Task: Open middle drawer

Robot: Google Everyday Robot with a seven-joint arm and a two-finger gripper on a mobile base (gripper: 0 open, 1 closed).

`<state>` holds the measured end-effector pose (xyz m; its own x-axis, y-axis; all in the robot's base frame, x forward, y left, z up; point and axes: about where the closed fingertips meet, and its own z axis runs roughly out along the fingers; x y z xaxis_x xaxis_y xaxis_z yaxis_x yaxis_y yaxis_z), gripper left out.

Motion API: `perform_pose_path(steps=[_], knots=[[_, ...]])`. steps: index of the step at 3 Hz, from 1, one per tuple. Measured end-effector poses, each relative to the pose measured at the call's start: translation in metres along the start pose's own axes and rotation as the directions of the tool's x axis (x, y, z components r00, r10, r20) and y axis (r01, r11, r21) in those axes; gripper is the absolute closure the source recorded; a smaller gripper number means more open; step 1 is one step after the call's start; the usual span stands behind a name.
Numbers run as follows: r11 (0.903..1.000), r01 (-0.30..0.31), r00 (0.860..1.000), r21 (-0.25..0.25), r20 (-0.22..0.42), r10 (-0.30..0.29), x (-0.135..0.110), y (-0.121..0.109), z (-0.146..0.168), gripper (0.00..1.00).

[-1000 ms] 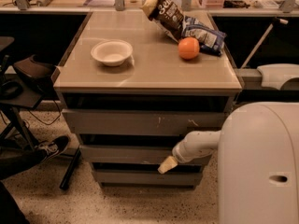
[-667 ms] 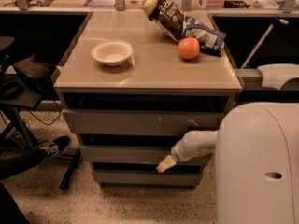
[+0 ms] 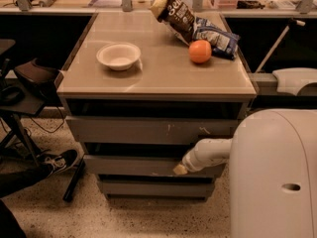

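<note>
The middle drawer [image 3: 129, 165] is the plain grey front second from the top in the low cabinet, below the larger front with white scratch marks [image 3: 148, 130] and above the narrowest bottom front [image 3: 153, 187]. It stands out slightly further than the bottom front. My gripper [image 3: 179, 169], at the end of my white arm [image 3: 210, 152], reaches in from the right. Its tip is against the right part of the middle drawer's front, near its bottom edge.
On the cabinet top [image 3: 158, 78] are a white bowl [image 3: 118, 56], an orange [image 3: 200, 51] and snack bags [image 3: 195, 24]. My white body [image 3: 277, 177] fills the lower right. A person's shoe [image 3: 59, 161] and a dark stand [image 3: 22, 98] are on the left.
My gripper has partly closed against the middle drawer's front. The drawers and the things on top have not visibly moved.
</note>
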<state>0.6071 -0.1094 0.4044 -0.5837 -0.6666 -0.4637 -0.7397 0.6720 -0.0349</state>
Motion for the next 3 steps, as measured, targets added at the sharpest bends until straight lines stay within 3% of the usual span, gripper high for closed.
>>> perform_pose_path(steps=[2, 3], knots=[[1.0000, 0.000, 1.000, 0.000, 0.000, 0.000, -0.0016, -0.0005, -0.0033, 0.89], [1.0000, 0.000, 1.000, 0.000, 0.000, 0.000, -0.0018, -0.0005, -0.0044, 1.00]])
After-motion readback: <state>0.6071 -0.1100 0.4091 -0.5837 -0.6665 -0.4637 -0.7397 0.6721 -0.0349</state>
